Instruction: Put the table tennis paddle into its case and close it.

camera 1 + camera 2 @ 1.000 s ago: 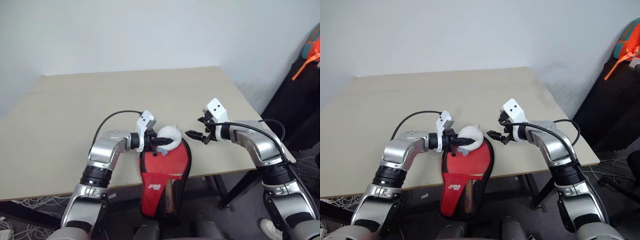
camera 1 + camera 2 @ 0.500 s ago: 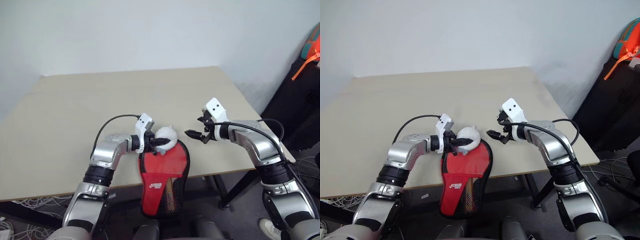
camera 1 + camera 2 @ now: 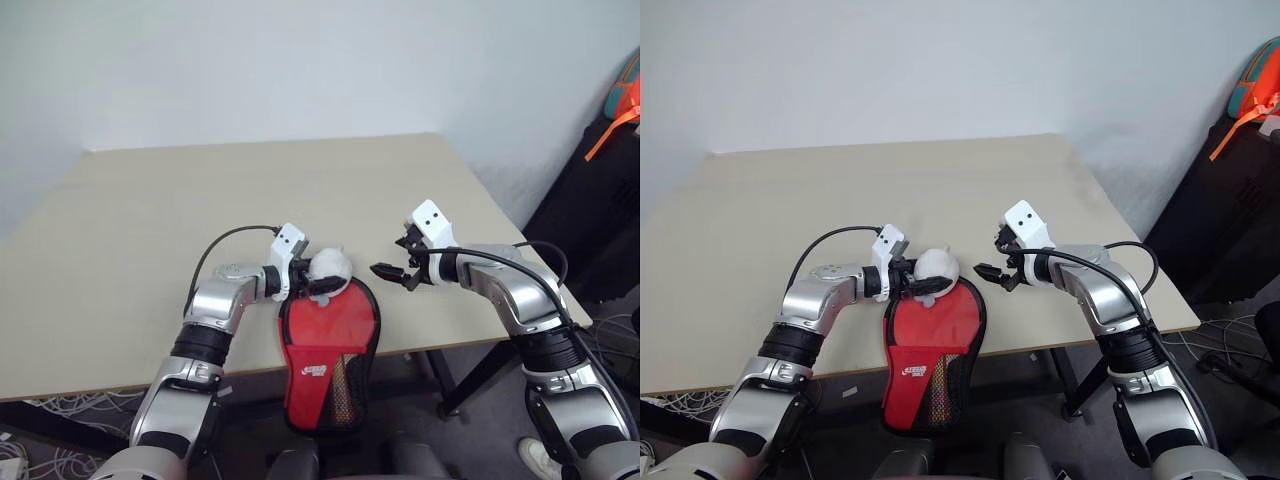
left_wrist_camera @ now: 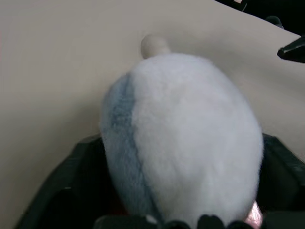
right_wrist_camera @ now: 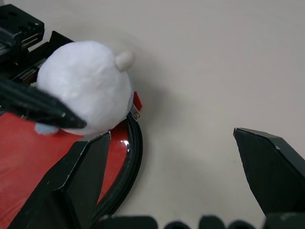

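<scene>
Your case (image 3: 330, 355) lies at the near edge of the table (image 3: 200, 200), its round head on the tabletop and its narrow handle end with the red logo panel and mesh pocket hanging over the edge toward you. So its long axis runs from the table edge straight back at you. Through the clear side you see red, which looks like the table tennis paddle (image 3: 935, 320) already lying inside, face up; I judge the insertion done and the closing still to do.

On the far rim of the case's head sits a pale, fluffy ball-like object (image 3: 330, 266) with a small nub on top. It rests against the black trim, where the right wrist view shows a small metal piece, perhaps the zip pull, just beside it.

Your left gripper (image 3: 322, 283) is at that fluffy object, one black finger (image 5: 38, 105) lying across it. Those fingers are opening, not clamped on it.

Your right gripper (image 3: 392, 272) hovers above bare table to the right of the case head, fingers spread wide and holding nothing, pointing toward the fluffy object.

The left is nearer the zip area; the right has the clearer reach along the case's right-hand rim.
</scene>
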Available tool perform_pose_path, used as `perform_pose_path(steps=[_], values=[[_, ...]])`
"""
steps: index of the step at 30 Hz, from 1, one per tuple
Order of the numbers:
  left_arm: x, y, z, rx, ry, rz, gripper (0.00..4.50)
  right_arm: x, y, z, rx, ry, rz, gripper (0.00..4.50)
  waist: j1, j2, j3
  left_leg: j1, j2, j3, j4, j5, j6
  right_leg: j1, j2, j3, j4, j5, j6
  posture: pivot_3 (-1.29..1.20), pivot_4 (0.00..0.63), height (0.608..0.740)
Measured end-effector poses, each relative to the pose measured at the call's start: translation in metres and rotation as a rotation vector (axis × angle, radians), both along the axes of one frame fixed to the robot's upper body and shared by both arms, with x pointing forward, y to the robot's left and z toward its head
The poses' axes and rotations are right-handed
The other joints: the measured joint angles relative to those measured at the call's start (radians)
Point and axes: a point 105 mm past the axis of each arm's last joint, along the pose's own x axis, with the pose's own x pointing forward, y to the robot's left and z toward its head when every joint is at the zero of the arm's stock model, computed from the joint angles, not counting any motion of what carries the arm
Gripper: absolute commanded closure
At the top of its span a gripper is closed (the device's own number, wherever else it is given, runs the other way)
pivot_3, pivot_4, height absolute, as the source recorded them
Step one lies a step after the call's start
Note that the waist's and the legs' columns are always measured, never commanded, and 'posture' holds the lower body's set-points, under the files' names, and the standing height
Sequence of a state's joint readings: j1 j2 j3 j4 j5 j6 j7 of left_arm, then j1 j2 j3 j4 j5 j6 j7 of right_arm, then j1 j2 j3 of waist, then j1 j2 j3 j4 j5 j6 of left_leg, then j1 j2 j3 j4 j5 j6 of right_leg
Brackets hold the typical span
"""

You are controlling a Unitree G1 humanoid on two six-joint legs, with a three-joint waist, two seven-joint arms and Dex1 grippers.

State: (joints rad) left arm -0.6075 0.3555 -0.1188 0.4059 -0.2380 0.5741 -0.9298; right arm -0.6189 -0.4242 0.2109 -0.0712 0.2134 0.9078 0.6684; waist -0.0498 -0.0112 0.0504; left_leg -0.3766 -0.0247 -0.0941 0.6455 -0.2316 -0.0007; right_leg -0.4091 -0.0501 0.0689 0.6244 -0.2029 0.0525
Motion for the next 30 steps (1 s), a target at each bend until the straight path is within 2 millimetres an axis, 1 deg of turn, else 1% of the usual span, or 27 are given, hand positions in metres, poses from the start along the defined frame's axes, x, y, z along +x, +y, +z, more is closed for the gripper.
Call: perform_pose_path(steps=[6,9,11,17,19,22,24,26,28,30], values=[[-0.003,-0.003,0.003,-0.041,0.023,-0.028,0.04,0.0,0.0,-0.001,-0.001,0.002,0.001,0.0,0.0,0.0,0.0,0.0,0.0,0.0,0.0,0.0,0.0,0.0,0.0,0.0,0.0,0.0,0.0,0.0,0.0,0.739],[-0.006,-0.003,0.01,-0.08,0.044,-0.047,0.04,-0.001,0.0,-0.002,-0.001,0.006,0.003,0.0,0.0,0.0,0.0,0.0,0.0,0.0,0.0,0.0,0.0,0.0,0.0,0.0,0.0,0.0,0.0,0.0,0.0,0.739],[-0.004,-0.002,0.019,-0.101,0.046,-0.05,0.04,-0.001,0.0,-0.002,-0.001,0.008,0.005,0.0,0.0,0.0,0.0,0.0,0.0,0.0,0.0,0.0,0.0,0.0,0.0,0.0,0.0,0.0,0.0,0.0,0.0,0.739],[0.009,0.007,0.059,-0.209,0.003,-0.013,0.04,-0.002,-0.002,-0.004,-0.006,0.015,0.006,0.0,0.0,0.0,0.0,0.0,0.0,0.0,0.0,0.0,0.0,0.0,0.0,0.0,0.0,0.0,0.0,0.0,0.0,0.739],[0.013,0.011,0.069,-0.229,-0.022,0.006,0.04,-0.003,-0.002,-0.005,-0.008,0.016,0.006,0.0,0.0,0.0,0.0,0.0,0.0,0.0,0.0,0.0,0.0,0.0,0.0,0.0,0.0,0.0,0.0,0.0,0.0,0.739],[0.017,0.023,0.078,-0.236,-0.047,0.041,0.04,-0.003,-0.002,-0.005,-0.009,0.016,0.006,0.0,-0.001,0.0,0.0,0.0,0.0,0.0,0.0,0.0,0.0,0.0,0.0,0.0,0.0,0.0,0.0,0.0,0.0,0.739],[0.016,0.032,0.08,-0.213,-0.059,0.049,0.04,-0.002,-0.004,-0.005,-0.013,0.016,0.003,0.0,-0.002,0.0,0.0,0.0,0.0,0.0,0.0,0.0,0.0,0.0,0.0,0.0,0.0,0.0,0.0,0.0,0.0,0.739],[0.008,0.042,0.08,-0.175,-0.079,0.028,0.04,-0.002,-0.004,-0.004,-0.015,0.016,0.002,0.0,-0.004,0.0,0.0,0.0,0.0,0.0,-0.001,0.0,0.0,-0.001,0.0,0.0,0.0,0.0,0.0,0.0,0.0,0.739],[-0.013,0.052,0.065,-0.106,-0.056,-0.033,0.04,-0.002,-0.004,-0.001,-0.017,0.009,0.003,0.0,-0.005,0.001,0.0,0.001,0.0,0.002,-0.002,0.0,0.0,-0.001,0.0,0.002,0.0,0.0,0.0,0.0,0.0,0.739],[-0.029,0.055,0.048,-0.077,-0.005,-0.065,0.04,-0.002,-0.002,0.002,-0.013,0.004,0.008,0.0,-0.002,0.001,0.0,0.0,0.001,0.001,-0.001,0.0,0.0,-0.001,0.0,0.001,0.0,0.0,0.0,0.0,0.0,0.739]])
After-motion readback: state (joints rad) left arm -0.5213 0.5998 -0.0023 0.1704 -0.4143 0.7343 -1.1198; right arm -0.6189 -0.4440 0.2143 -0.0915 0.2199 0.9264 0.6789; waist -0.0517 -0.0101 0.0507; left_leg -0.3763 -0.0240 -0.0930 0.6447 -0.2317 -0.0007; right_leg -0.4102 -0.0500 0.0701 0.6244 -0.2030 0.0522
